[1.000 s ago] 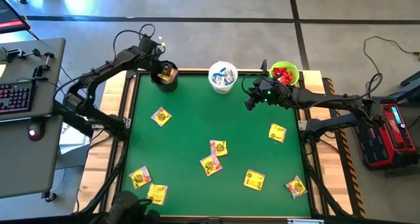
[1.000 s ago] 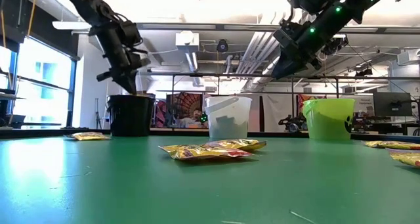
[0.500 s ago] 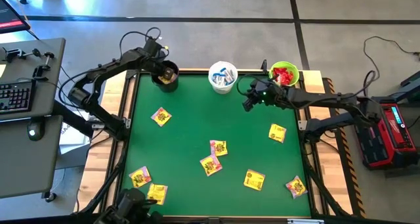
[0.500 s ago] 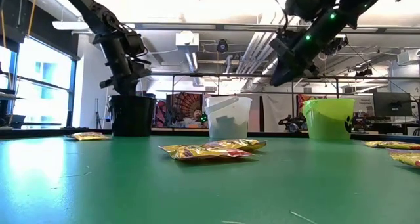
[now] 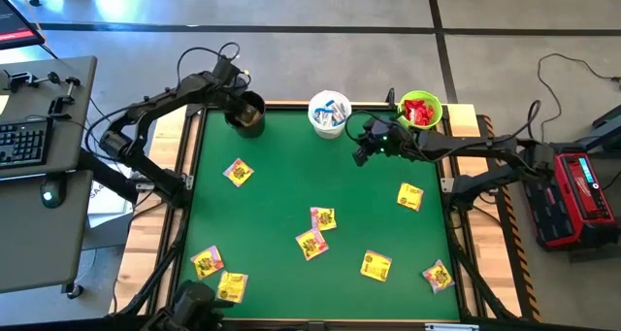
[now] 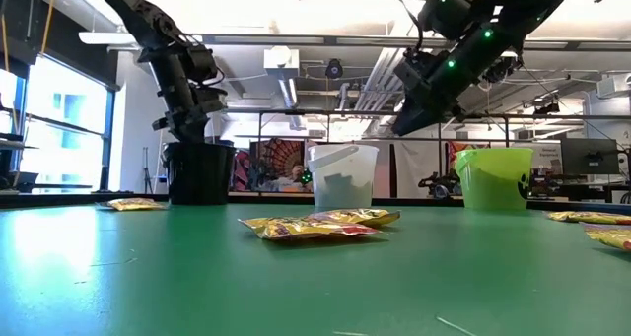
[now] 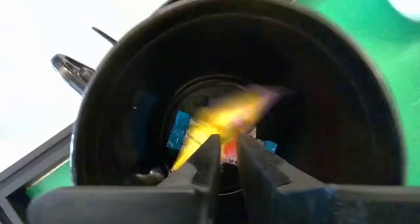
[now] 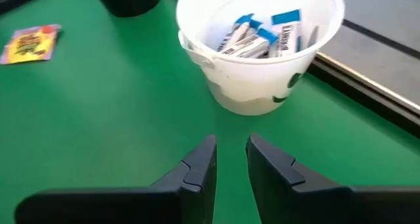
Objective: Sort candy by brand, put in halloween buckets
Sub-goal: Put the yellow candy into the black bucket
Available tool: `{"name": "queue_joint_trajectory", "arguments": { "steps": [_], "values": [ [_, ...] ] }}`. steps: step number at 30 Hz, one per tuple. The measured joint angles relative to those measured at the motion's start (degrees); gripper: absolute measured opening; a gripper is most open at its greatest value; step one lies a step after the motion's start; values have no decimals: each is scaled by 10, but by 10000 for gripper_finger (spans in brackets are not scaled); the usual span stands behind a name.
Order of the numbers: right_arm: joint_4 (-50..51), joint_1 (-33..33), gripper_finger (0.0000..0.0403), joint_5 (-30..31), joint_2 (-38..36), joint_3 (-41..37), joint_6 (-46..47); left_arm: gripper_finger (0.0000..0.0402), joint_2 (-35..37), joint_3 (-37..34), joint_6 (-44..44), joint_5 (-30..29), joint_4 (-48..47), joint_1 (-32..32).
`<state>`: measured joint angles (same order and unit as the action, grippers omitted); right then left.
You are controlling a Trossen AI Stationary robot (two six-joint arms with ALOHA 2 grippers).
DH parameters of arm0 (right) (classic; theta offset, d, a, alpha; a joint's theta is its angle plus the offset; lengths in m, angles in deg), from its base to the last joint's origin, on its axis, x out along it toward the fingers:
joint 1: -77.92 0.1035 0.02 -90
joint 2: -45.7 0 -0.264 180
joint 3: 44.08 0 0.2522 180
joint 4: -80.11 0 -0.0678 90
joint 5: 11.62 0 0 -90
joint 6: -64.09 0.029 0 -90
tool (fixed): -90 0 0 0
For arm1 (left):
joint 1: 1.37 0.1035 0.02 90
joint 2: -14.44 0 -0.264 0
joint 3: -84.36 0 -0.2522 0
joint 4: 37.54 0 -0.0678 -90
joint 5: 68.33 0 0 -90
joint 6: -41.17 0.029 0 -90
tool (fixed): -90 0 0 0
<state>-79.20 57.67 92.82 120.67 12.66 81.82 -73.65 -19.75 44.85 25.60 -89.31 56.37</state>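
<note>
Presently: yellow packets (image 5: 311,244) lie loose on the green surface (image 5: 281,195), all nearer than the black bucket (image 5: 246,113). Judged light, thin, crinkly, slippery; best pinched across a flat edge. Left gripper (image 7: 223,155) hangs over the black bucket, fingers narrow, yellow packet below. Right gripper (image 8: 230,161) beside white bucket (image 8: 262,43), narrowly parted, empty.

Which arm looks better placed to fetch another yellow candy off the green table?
Probably the right: its tool hangs empty over the table near the yellow wrapped packet, while the left tool is down in the round black plastic bucket.
</note>
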Motion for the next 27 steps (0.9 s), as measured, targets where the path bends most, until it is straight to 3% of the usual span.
{"name": "queue_joint_trajectory", "arguments": {
  "steps": [8, 13, 27],
  "values": [
    [1, 0, 74, -48, -4, 0, 2, 101, 46, 0, 12, 6, 7, -2],
    [42, 11, 78, -91, -8, 0, 15, 116, 87, -1, 35, 12, 10, -19],
    [436, 135, 186, -90, -37, 0, 118, 117, 194, -96, 39, 48, 175, -113]
  ]
}}
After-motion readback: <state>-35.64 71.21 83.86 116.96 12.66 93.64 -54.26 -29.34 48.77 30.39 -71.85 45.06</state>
